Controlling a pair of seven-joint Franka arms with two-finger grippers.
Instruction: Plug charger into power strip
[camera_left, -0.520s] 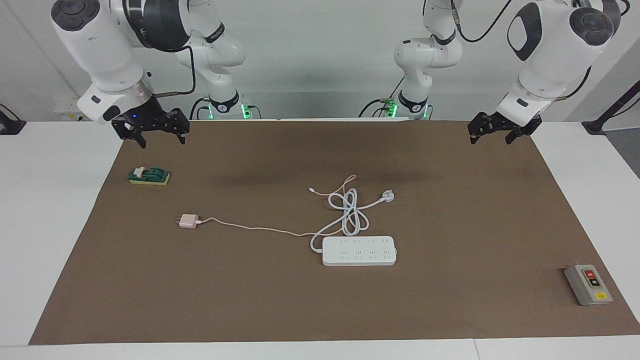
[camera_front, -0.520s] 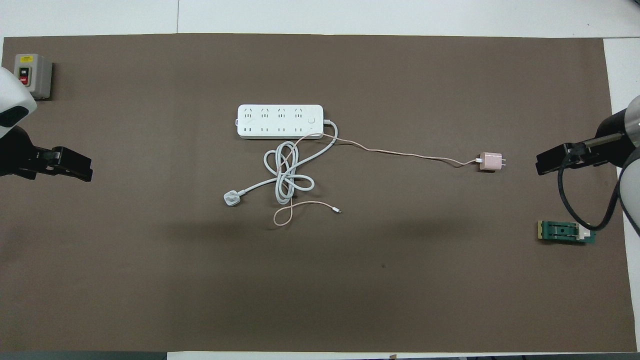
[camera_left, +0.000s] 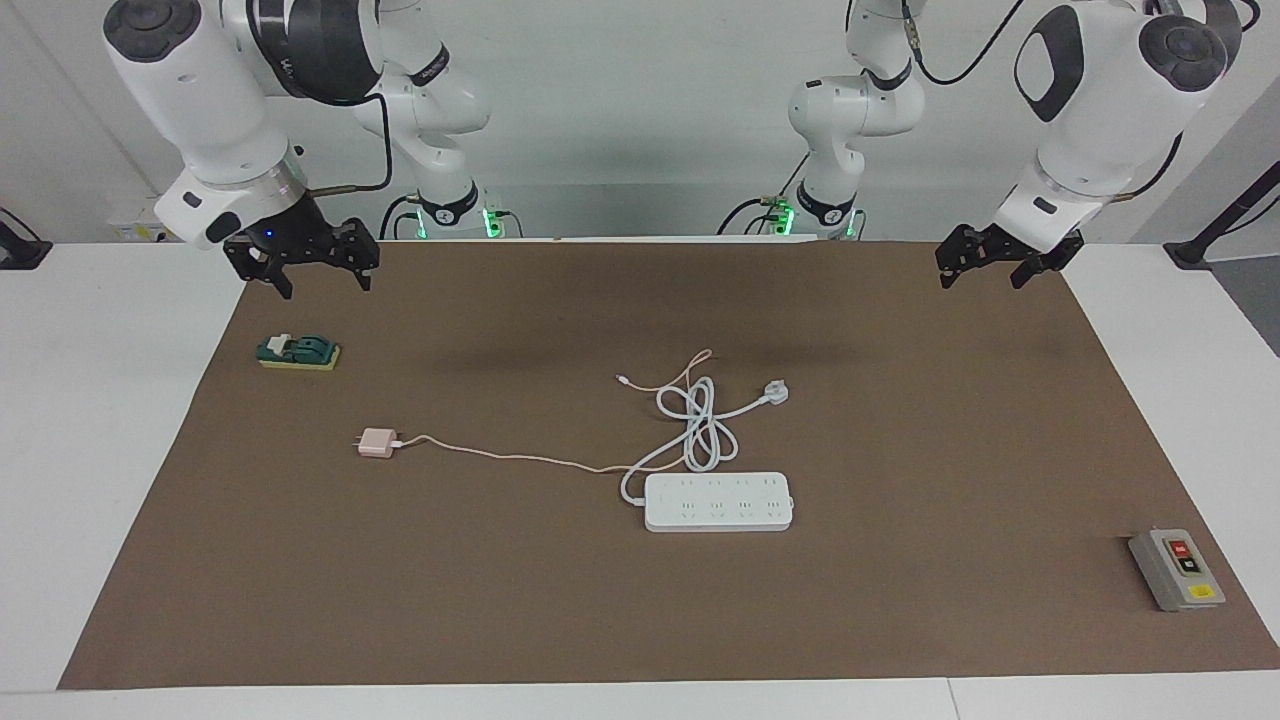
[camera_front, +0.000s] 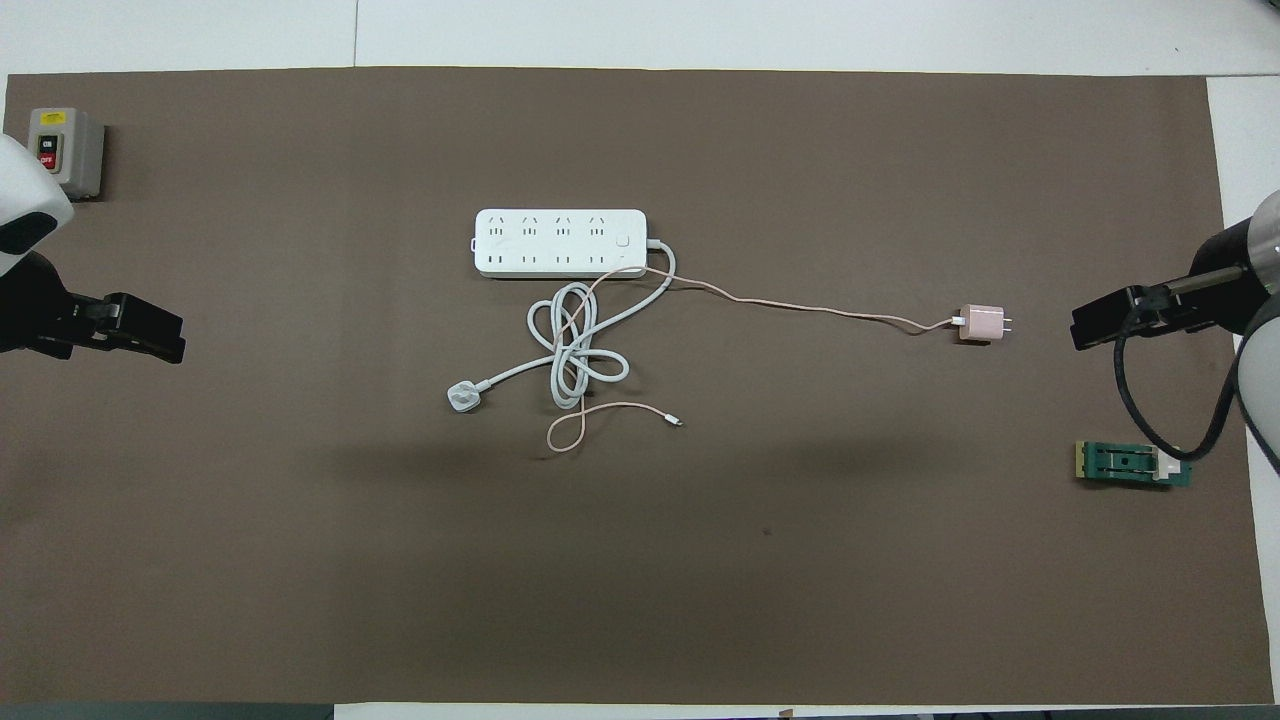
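Nothing is plugged in yet. The charger (camera_left: 377, 442) lies alone on the brown mat (camera_left: 500, 600), prongs pointing toward the right arm's end, well apart from the power strip (camera_left: 718, 501) and a little nearer to the robots than it. Its thin pink cable (camera_left: 520, 458) trails to the strip's corded end and loops through the coiled white cord (camera_left: 700, 425), so I judge that lifting the charger may drag that tangle. Right gripper (camera_left: 318, 268) hangs in the air over the mat's robot-side corner above the green block (camera_left: 298, 352), fingers spread wide, holding nothing; it is the arm closer to the charger, so I'd send it. Left gripper (camera_left: 988, 262) waits over the other robot-side corner, fingers also apart and empty. Count: one charger, one strip with two rows of outlets, one white three-pin plug (camera_left: 776, 391), one grey button box (camera_left: 1176, 569) at the left arm's end, one green block.
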